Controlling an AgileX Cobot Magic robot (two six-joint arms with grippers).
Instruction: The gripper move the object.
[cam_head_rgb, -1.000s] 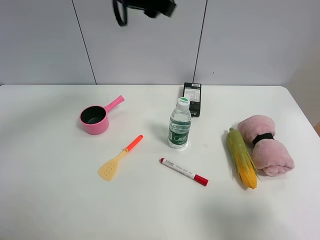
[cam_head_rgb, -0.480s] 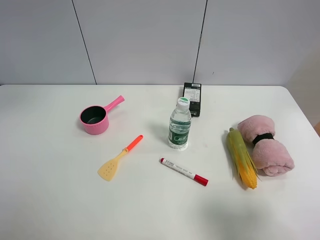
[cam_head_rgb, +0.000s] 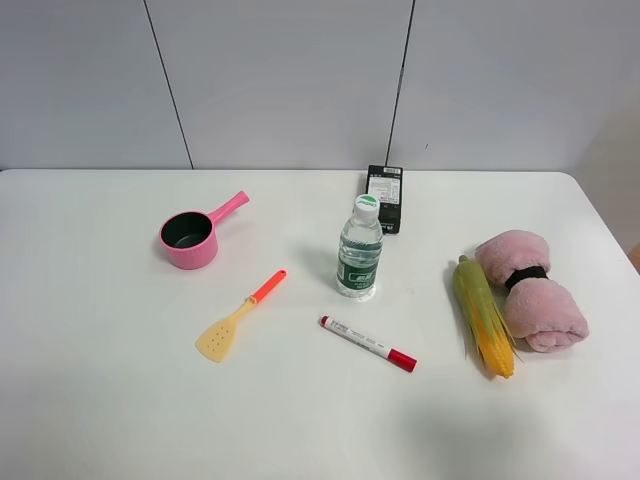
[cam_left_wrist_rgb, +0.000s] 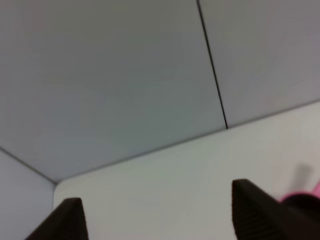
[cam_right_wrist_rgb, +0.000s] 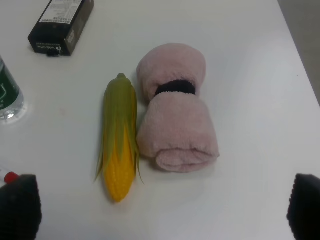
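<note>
The toy corn cob (cam_head_rgb: 483, 315), yellow kernels in green husk, lies on the white table (cam_head_rgb: 100, 400) at the right, against a rolled pink towel (cam_head_rgb: 530, 290). In the right wrist view the corn (cam_right_wrist_rgb: 120, 155) lies ahead of my right gripper (cam_right_wrist_rgb: 161, 210), which is wide open, empty and well above the table. My left gripper (cam_left_wrist_rgb: 160, 220) is open and empty, facing the grey wall and the table's far edge. Neither gripper shows in the exterior high view.
A water bottle (cam_head_rgb: 359, 250) stands mid-table, with a black box (cam_head_rgb: 384, 197) behind it. A red-capped marker (cam_head_rgb: 367, 343), an orange-handled spatula (cam_head_rgb: 238, 318) and a pink saucepan (cam_head_rgb: 195, 235) lie to the left. The table's right edge is close to the towel.
A black arm part at the top of the exterior view one second ago has left the picture. Nothing on the table has moved.
</note>
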